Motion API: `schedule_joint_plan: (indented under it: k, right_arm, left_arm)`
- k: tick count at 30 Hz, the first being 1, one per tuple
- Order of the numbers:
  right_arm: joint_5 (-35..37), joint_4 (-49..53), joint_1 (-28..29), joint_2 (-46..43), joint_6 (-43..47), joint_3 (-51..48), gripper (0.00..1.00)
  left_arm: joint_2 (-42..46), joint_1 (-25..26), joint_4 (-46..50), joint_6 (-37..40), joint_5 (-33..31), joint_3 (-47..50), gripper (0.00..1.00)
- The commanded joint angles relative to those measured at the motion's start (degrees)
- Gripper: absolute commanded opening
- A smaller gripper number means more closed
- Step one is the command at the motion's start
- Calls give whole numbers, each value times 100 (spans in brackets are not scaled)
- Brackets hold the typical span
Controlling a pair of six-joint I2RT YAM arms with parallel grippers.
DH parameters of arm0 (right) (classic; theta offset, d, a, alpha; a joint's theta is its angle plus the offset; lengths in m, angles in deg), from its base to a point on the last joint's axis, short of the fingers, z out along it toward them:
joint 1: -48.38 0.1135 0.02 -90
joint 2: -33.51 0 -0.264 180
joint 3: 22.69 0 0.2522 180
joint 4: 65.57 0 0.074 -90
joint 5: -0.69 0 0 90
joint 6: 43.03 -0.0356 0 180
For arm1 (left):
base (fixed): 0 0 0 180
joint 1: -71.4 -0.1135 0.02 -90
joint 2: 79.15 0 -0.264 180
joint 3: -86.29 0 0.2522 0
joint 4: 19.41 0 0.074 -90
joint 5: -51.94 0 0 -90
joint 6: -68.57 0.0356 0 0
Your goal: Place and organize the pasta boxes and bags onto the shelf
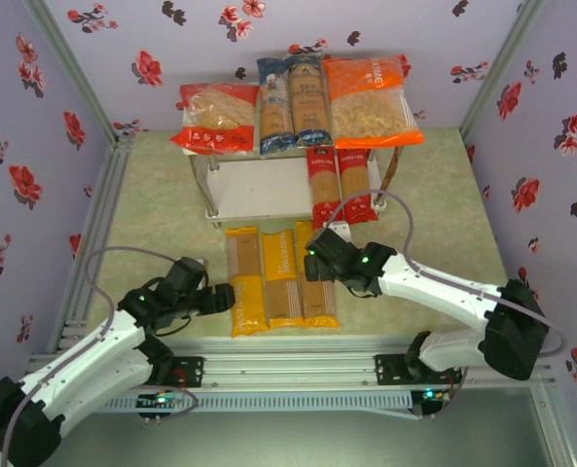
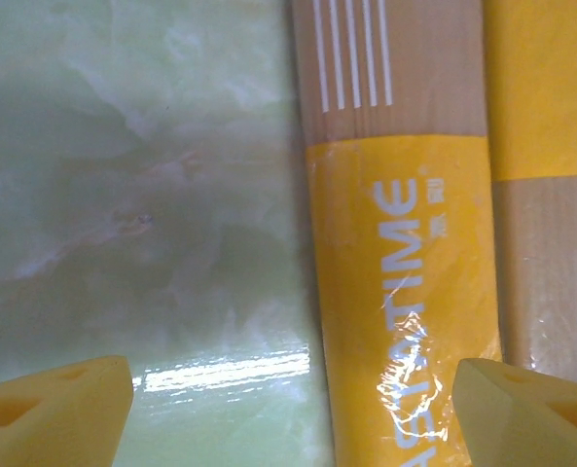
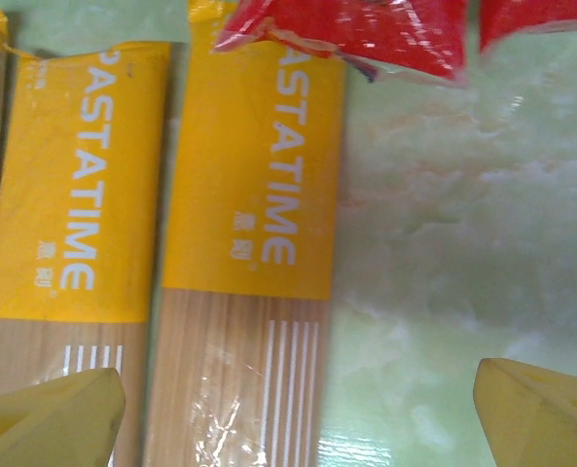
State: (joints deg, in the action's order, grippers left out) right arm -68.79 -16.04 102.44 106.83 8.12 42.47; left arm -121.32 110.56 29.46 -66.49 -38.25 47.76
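- Yellow packs (image 1: 278, 277), three side by side, lay just in front of the shelf (image 1: 259, 190), not yet placed.
- The shelf's top board held four packs in a row: a red-ended bag (image 1: 217, 117), two blue packs (image 1: 293, 102) and an orange bag (image 1: 371, 97).
- Two red packs (image 1: 339, 185) lay at the shelf's right front. Whether they rested on its lower board could not be told.
- The left gripper (image 2: 293, 409), jaws spread and holding nothing, hovered over the leftmost yellow pack's outer edge, at its end away from the shelf.
- The right gripper (image 3: 296, 418), also spread and empty, hung over the rightmost yellow pack's shelf-side end.
- By this count, roughly half the job appeared done, with the lower board mostly bare.
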Motion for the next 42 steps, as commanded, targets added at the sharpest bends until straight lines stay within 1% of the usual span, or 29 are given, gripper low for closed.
schedule_joint_plan:
  k: [1,9,12,15,20,23,27,32,37,39,42]
  right_arm:
    - [348,175,37,-219,-236,-68,94]
    - [375,389,38,-277,-302,-33,96]
    - [366,364,37,-383,-360,-173,97]
    - [353,264,34,-424,-403,-279,98]
    - [344,257,39,-282,-380,-159,98]
    - [322,229,37,-183,-360,-106,98]
    - [308,255,38,-145,-343,-77,98]
    - [373,265,30,-302,-308,-172,98]
    - [436,212,8,-479,-274,-325,99]
    - [421,154,-27,-548,-263,-407,99]
    - [369,73,-96,-632,-246,-519,99]
  left_arm:
    - [-142,89,-131,-280,-173,87,86]
    - [-493,346,-249,-429,-333,0,86]
    - [-576,423,-292,-468,-331,-59,86]
    - [-549,584,-337,-611,-364,-20,87]
    - [-615,924,-579,-869,-440,17,88]
    - [-886,1101,-720,-917,-600,-77,88]
    - [-1470,1226,-646,-977,-854,-275,88]
    - [-1748,1267,-780,-1038,-1117,-480,90]
    - [-1904,1296,-1084,-1073,-1051,-622,94]
    - [-2111,1305,-1170,-1065,-922,-635,96]
    - [-2416,1353,-1299,-1057,-786,-649,97]
